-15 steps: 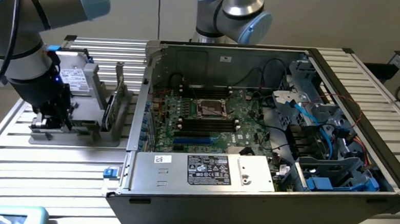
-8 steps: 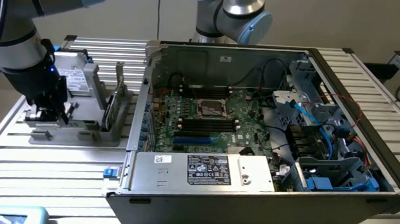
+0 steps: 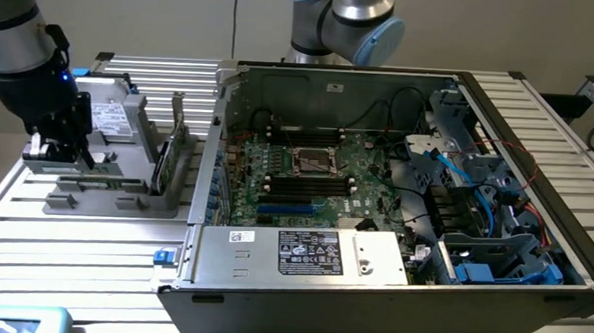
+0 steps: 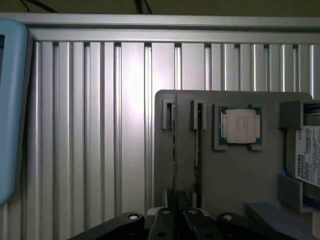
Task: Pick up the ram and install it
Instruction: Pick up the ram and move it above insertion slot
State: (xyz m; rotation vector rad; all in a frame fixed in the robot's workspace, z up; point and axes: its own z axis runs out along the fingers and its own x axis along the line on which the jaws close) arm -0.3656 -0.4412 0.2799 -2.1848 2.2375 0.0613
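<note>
Wrist view: claw (image 4: 183,214) pinched shut on thin ram (image 4: 198,150), edgewise above smooth grey holder (image 4: 235,175); bare ribbed table (image 4: 100,130) alongside.

Two ram sticks (image 4: 197,150), one processor chip (image 4: 240,125), one hard drive (image 4: 306,160), one open computer case (image 3: 370,323).

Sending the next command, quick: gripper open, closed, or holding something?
Gripper: holding the long thin ram stick on edge above the gray tray.
</note>
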